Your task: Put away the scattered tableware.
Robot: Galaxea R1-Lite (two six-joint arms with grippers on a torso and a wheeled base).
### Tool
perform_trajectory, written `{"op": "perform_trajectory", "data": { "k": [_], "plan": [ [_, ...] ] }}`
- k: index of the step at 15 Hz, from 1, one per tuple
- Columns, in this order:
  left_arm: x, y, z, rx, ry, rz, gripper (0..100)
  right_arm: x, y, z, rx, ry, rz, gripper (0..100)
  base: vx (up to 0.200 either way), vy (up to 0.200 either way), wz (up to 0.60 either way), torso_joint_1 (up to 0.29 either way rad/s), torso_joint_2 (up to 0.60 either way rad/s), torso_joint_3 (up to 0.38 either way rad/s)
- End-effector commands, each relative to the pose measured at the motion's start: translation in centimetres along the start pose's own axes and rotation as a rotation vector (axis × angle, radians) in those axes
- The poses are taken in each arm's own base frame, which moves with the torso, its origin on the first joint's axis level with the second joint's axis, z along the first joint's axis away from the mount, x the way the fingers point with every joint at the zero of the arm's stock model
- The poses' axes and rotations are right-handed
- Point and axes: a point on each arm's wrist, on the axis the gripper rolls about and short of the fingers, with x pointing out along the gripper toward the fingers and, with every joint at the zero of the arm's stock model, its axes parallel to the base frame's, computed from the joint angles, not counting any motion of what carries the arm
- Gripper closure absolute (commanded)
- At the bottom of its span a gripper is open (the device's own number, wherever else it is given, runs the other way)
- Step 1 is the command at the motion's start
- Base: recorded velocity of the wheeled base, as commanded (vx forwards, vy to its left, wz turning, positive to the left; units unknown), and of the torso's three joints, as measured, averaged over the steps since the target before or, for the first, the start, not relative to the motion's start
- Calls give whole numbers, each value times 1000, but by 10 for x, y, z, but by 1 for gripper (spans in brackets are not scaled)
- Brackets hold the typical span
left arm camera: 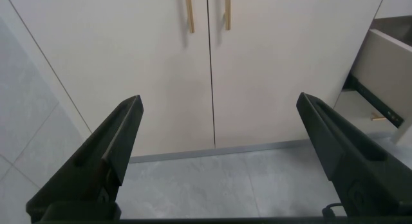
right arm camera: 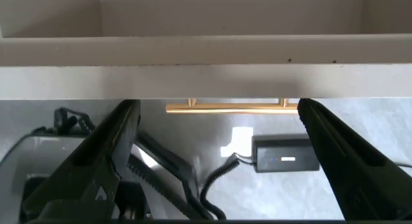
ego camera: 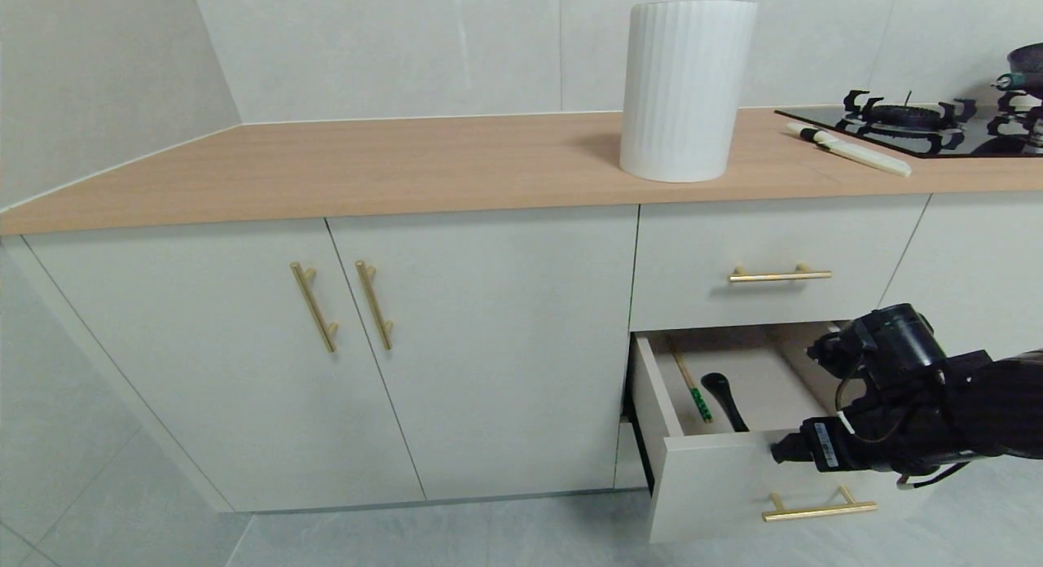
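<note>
Matt wood-grain countertop [ego camera: 407, 168], smooth white drawer [ego camera: 717, 477], shiny brass-coloured metal handle [ego camera: 819, 510]

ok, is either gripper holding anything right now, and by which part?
Nothing held: left gripper open and empty before the cabinet doors; right gripper open and empty at the drawer front, its handle ungrasped.

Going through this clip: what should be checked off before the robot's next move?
1. Drawer open: ok.
2. Chopsticks and spoon lying inside it: ok.
3. Right gripper open, at the drawer front: ok.
4. Right gripper touching the drawer: cannot tell.
5. Left gripper open and empty: ok.
6. All tableware put away: not ok, a knife lies on the counter.
</note>
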Motion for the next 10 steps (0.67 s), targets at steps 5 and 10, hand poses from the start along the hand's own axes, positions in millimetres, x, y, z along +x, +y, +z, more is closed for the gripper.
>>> {"op": "perform_trajectory", "data": {
  "k": [5,10],
  "plan": [
    [0,0,0,0,0,0,0,32,2,31,36,-20,-7,0,0,0,0,0,0,0],
    [0,0,0,0,0,0,0,56,-11,66,82,-77,-30,0,0,0,0,0,0,0]
  ]
}}
